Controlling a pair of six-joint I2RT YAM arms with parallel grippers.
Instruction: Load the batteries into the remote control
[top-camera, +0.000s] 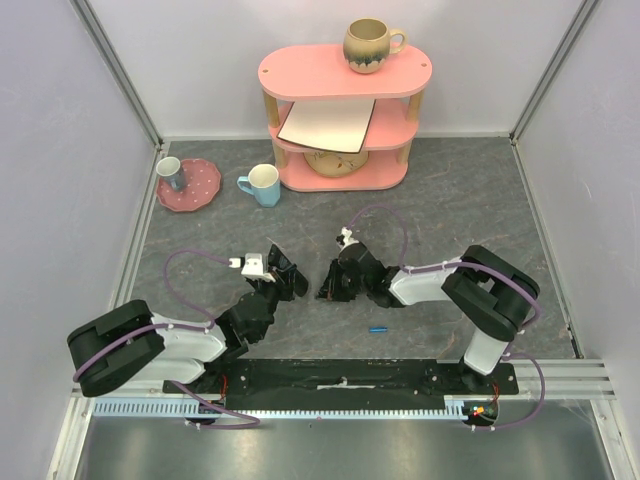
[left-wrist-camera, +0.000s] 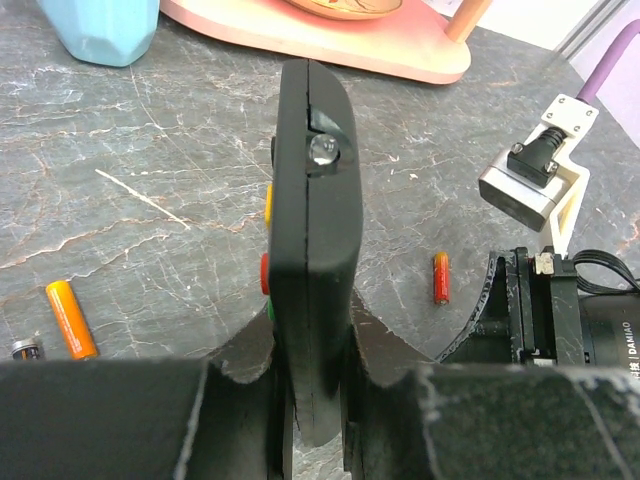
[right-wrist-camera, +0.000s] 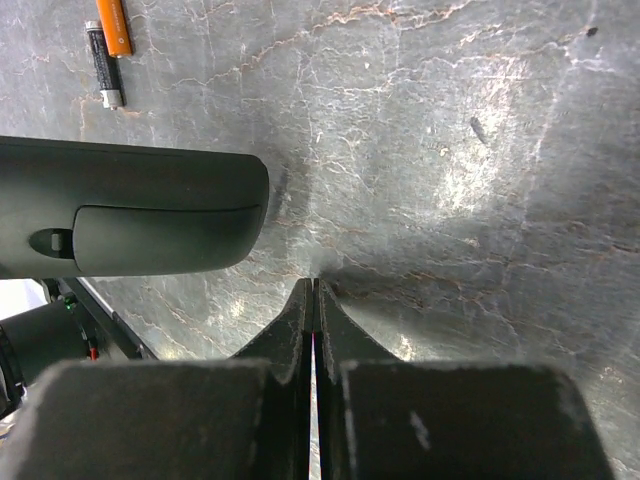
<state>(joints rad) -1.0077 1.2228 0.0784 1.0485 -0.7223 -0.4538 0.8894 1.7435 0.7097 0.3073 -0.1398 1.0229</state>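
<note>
From above, the left gripper (top-camera: 288, 279) and right gripper (top-camera: 330, 286) meet over the desk (top-camera: 450, 200); a blue battery (top-camera: 378, 328) lies loose nearby. Left wrist: jaws clamp the remote control (left-wrist-camera: 312, 230) edge-up, a red-orange battery (left-wrist-camera: 440, 277) lying beside it. Right wrist: jaws pressed together, empty; the battery cover (right-wrist-camera: 150, 238) looks fitted, so nothing seems loaded.

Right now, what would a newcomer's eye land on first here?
First, the left gripper, shut on the black remote and holding it on edge. Next, the right gripper close by, shut on nothing. Then the loose cells on the table, an orange battery and a red battery on either side of the remote in the left wrist view, with the pink shelf at the back.
</note>
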